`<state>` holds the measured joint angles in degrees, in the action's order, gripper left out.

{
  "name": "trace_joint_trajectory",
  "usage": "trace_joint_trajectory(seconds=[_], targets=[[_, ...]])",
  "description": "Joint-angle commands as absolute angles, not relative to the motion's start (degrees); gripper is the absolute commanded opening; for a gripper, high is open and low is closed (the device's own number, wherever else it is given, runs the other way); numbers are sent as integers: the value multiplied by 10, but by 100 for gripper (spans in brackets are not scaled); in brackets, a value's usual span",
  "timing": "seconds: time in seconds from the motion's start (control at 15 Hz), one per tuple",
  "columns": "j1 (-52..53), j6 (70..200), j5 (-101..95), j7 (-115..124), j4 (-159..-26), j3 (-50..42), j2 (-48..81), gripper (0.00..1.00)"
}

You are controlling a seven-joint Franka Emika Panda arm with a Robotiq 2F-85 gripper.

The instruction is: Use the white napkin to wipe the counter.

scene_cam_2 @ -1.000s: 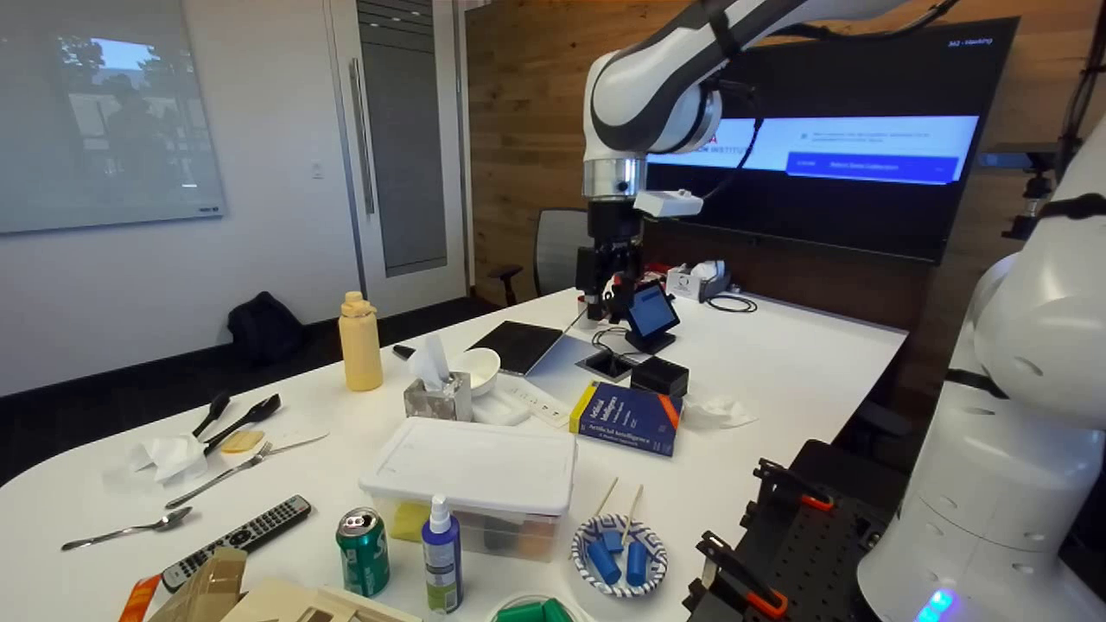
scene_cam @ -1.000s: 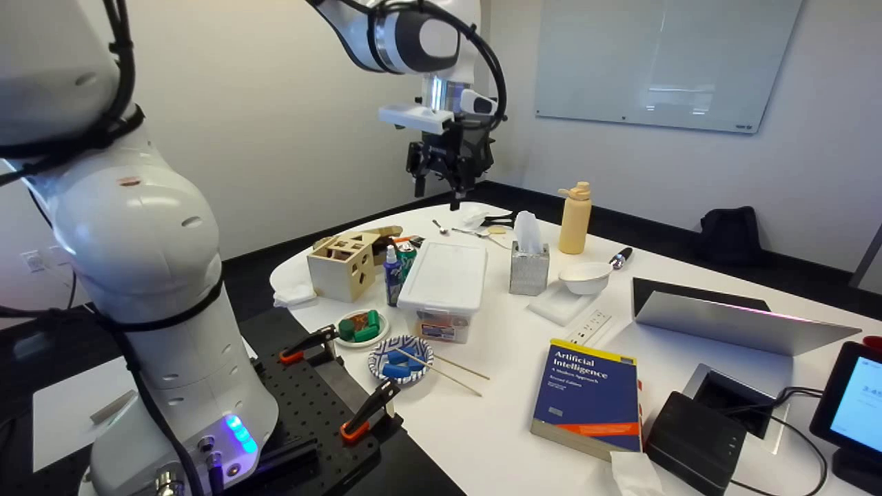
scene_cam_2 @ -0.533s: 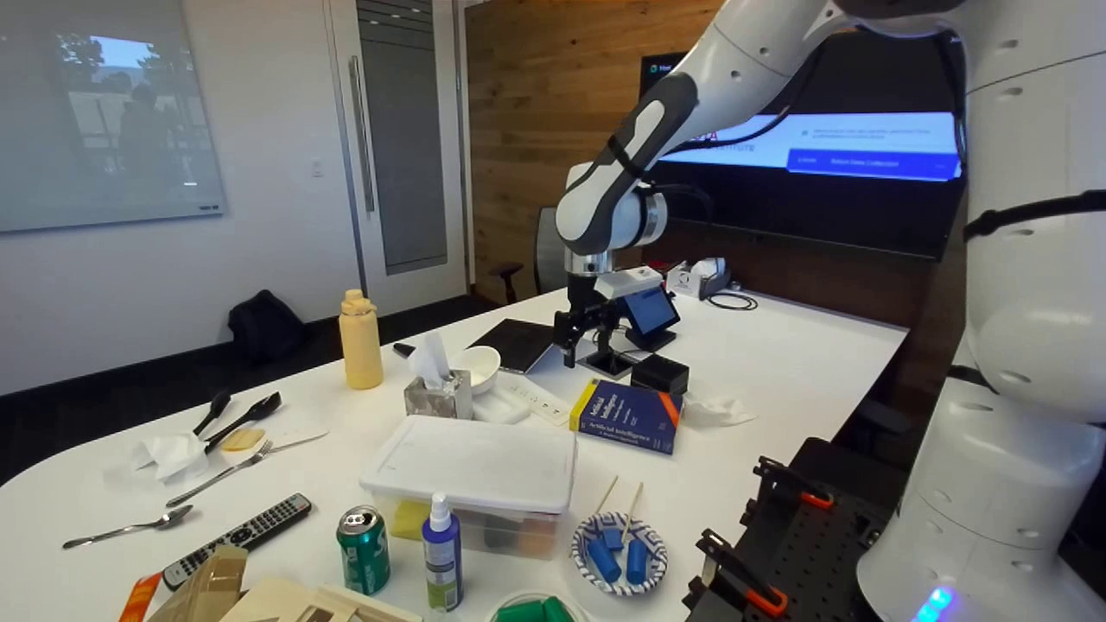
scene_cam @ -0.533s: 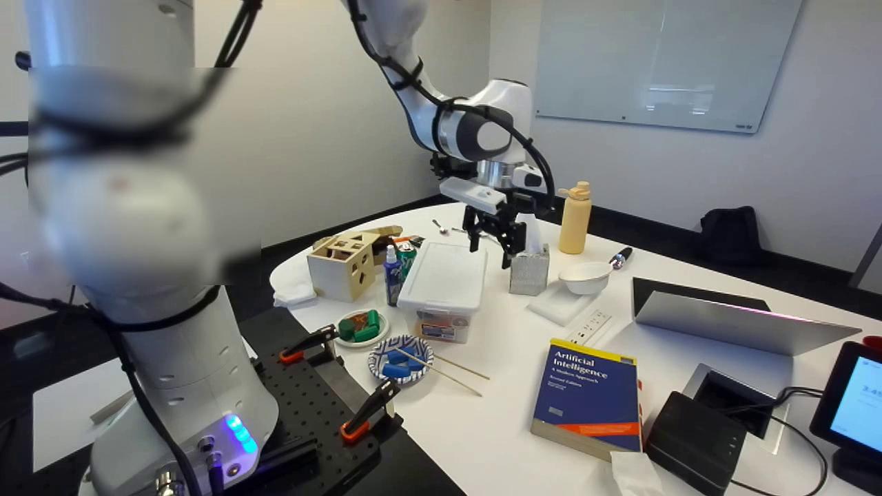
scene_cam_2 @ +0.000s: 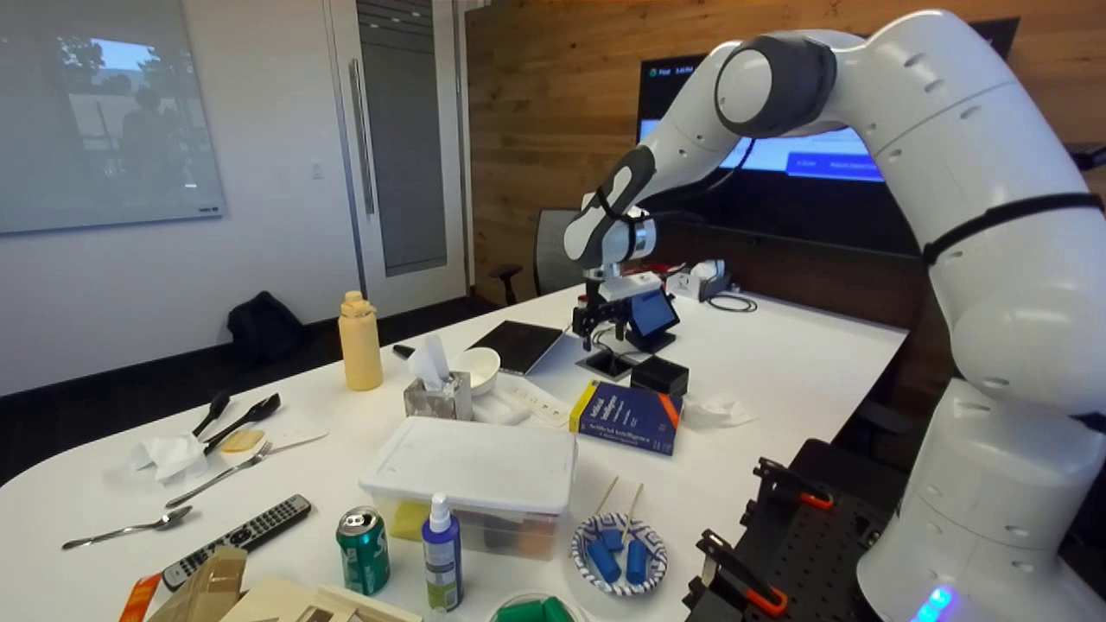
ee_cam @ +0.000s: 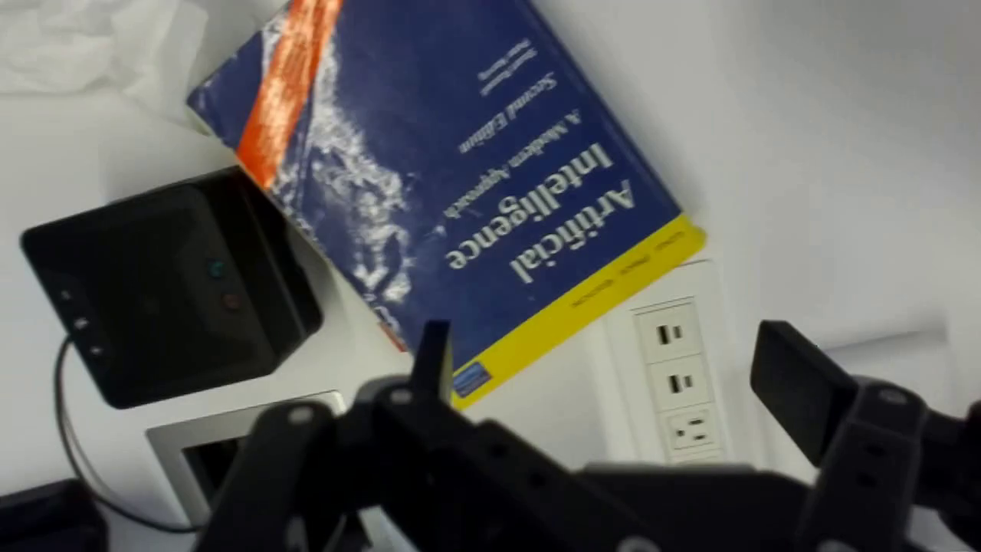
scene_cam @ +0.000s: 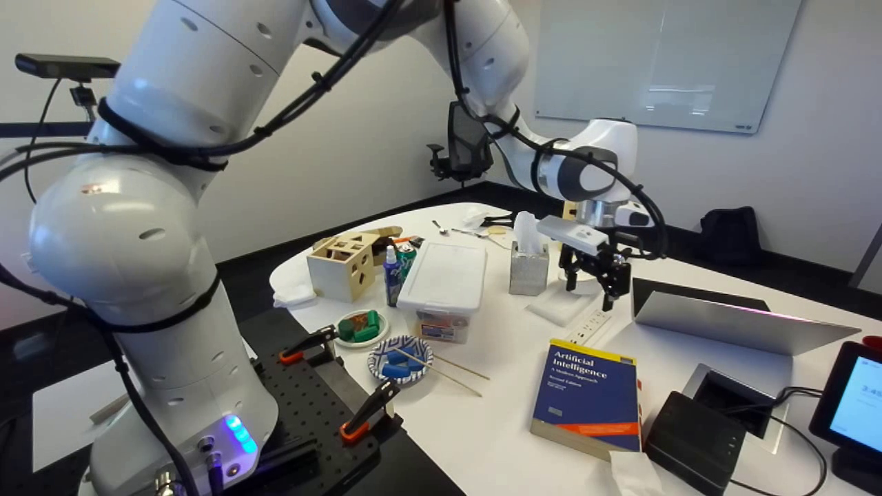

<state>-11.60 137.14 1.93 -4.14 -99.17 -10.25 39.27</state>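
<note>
Hovering over the table (scene_cam: pixel 506 434), the gripper (scene_cam: pixel 589 294) has its jaws spread; in an exterior view, a napkin (scene_cam: pixel 635 475) lies near right, just beside the book (scene_cam: pixel 589 393).

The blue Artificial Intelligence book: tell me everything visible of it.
The book is thick, its glossy dark blue cover bearing a yellow band at one end, an orange stripe near the other and the title Artificial Intelligence, A Modern Approach, Second Edition. It lies closed and flat, cover up, on the white table, beside a black box and a white napkin; whether either touches it, I can't tell. The hand isn't touching it.
</note>
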Motion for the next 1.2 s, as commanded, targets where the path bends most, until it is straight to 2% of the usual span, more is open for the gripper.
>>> trace_joint_trajectory(seconds=[0.0, 0.2, 0.27, 0.47, 1.13], targets=[[-142, 1313, -6, 0, -852, -132, 498, 100], [-168, 1245, -16, 1, -781, -145, 544, 100], [-168, 1299, -10, -11, -841, -133, 514, 100], [-181, 1268, -13, -11, -797, -135, 542, 100], [-190, 1276, -15, -16, -778, -137, 558, 100]])
